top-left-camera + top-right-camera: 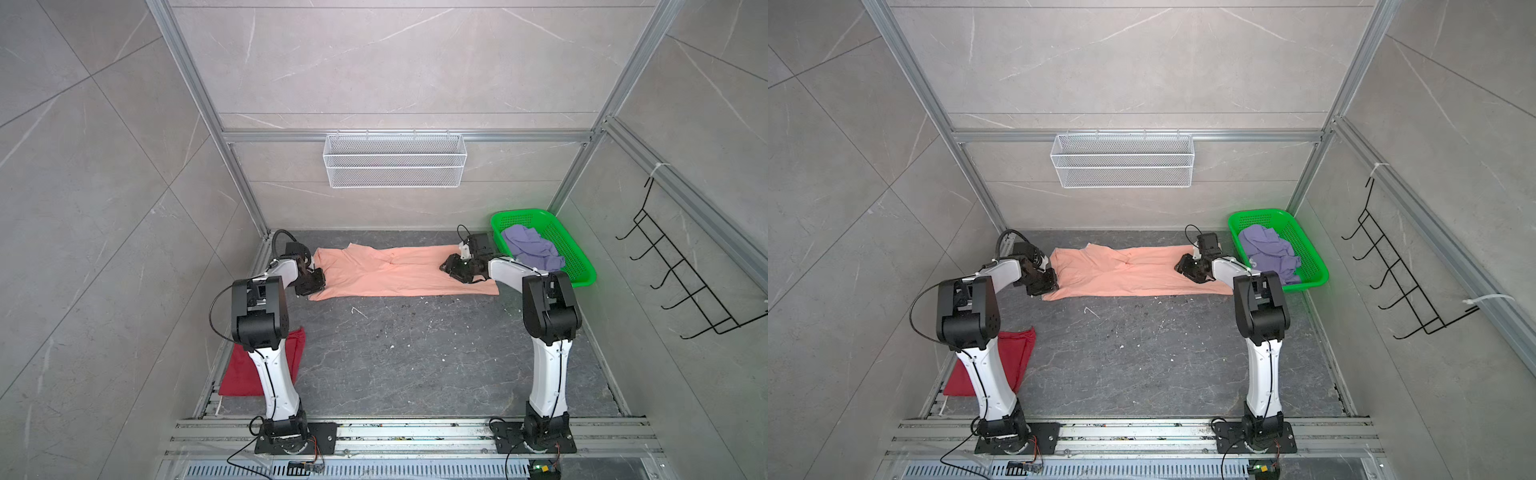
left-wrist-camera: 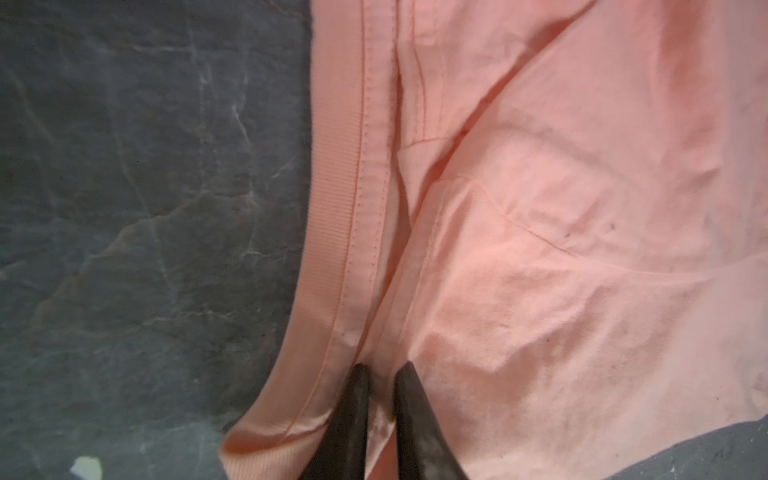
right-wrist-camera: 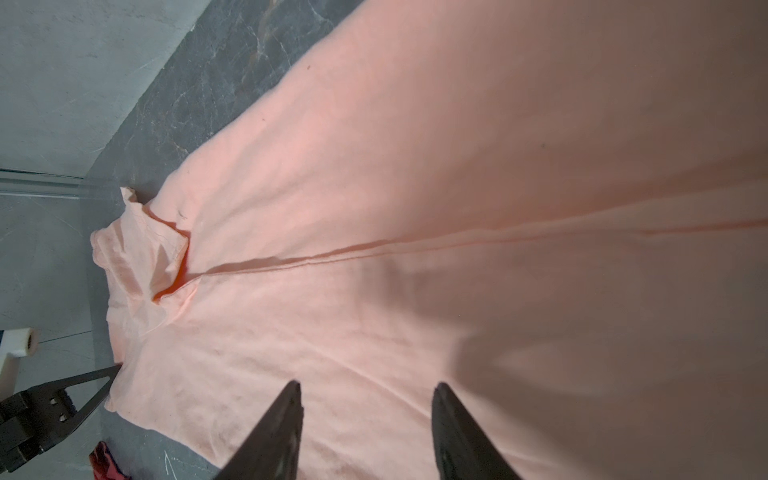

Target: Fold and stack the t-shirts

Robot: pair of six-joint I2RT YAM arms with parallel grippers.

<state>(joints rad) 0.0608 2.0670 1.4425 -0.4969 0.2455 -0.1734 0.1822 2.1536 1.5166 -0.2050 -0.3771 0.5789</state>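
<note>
Your peach t-shirt lies spread in a long strip across the far part of the worktop, with a long crease running down its middle. Your left claw is down at the shirt's left end, and in the left wrist view its jaws are drawn nearly together with a pinch of peach cloth caught between them. Your right claw is over the shirt's right end, with its jaws standing apart and nothing between them. From these angles you cannot tell whether its tips press on the cloth or sit just above it.

The red t-shirt lies flat at the near left corner of the worktop, partly hidden behind your left arm and well apart from the peach one. The purple t-shirt sits crumpled inside the green basket at the far right, just beside your right arm.
</note>
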